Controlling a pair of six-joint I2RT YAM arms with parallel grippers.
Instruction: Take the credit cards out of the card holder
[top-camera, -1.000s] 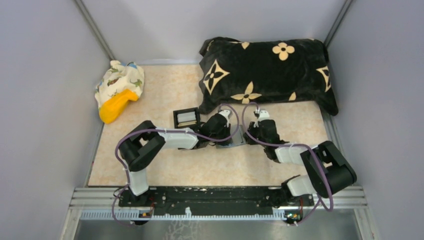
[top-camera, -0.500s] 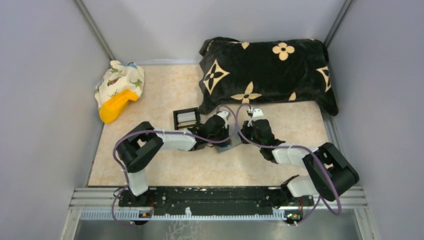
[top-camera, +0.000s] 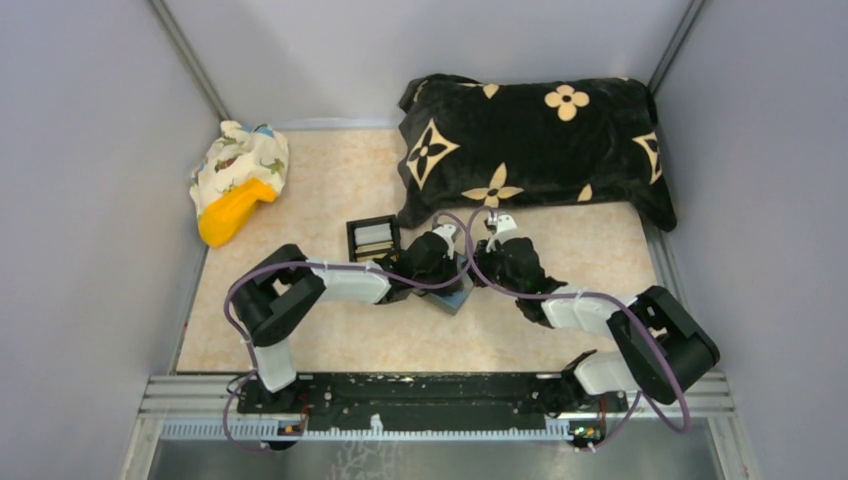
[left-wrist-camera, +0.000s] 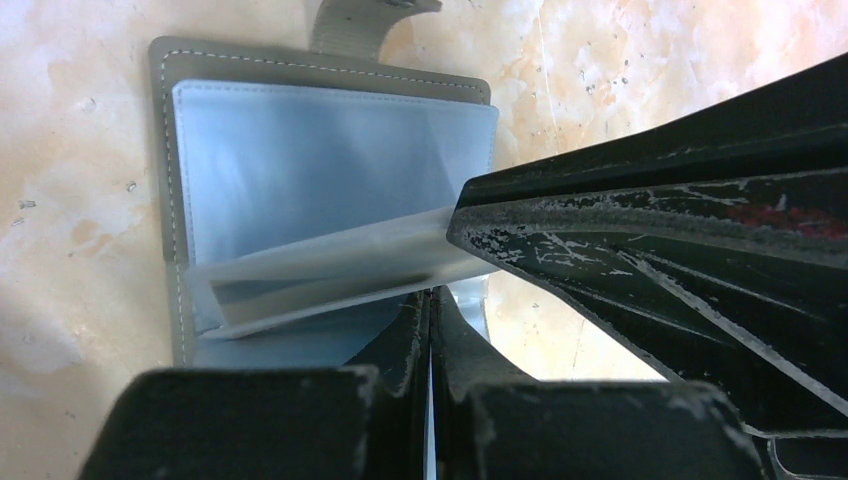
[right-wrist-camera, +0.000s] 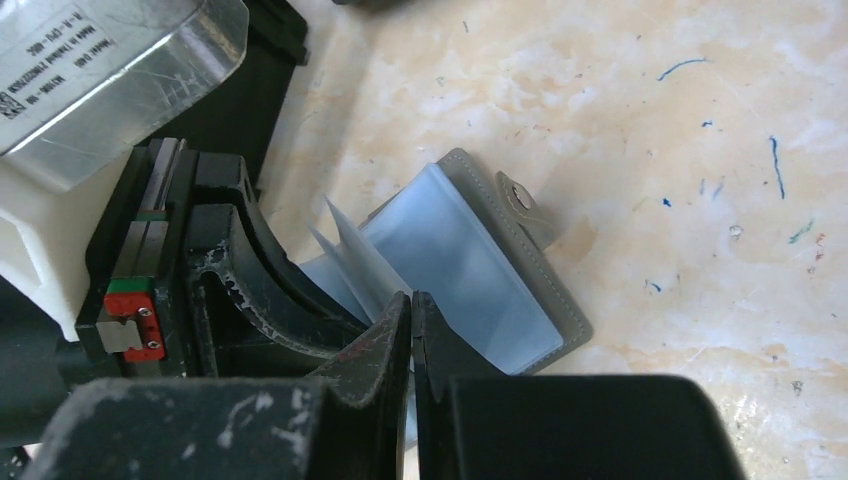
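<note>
Pale-blue plastic is what's pinched at both ends. The left gripper (left-wrist-camera: 431, 305) is seen with its jaws pressed together, and a thin sliver of blue shows in the seam, so a leaf of the card holder (left-wrist-camera: 300, 170) looks to be clamped. Same deal for the right gripper (right-wrist-camera: 411, 300): the jaws are closed to a hairline with blue in the gap, and the tips are set at the foot of a raised leaf (right-wrist-camera: 365, 250). From the left wrist, that leaf is seen lifted off the open face, with a right finger touching it at 3 o'clock.

The holder is laid open and flat on the marbled table (top-camera: 340, 340), grey stitched cover down and blue face up. Its snap tab (right-wrist-camera: 520, 200) is stuck out past the edge. No card can be made out for sure through the plastic.

From above, the holder is found about mid-table, tucked between the two wrists. A black box (top-camera: 372, 238) is parked near it at 10 o'clock. A black flowered pillow (top-camera: 530, 140) is spread along the back at 1 o'clock, and a printed cloth bundle (top-camera: 240, 165) with something yellow (top-camera: 232, 212) is left well apart, also around 10 o'clock.
</note>
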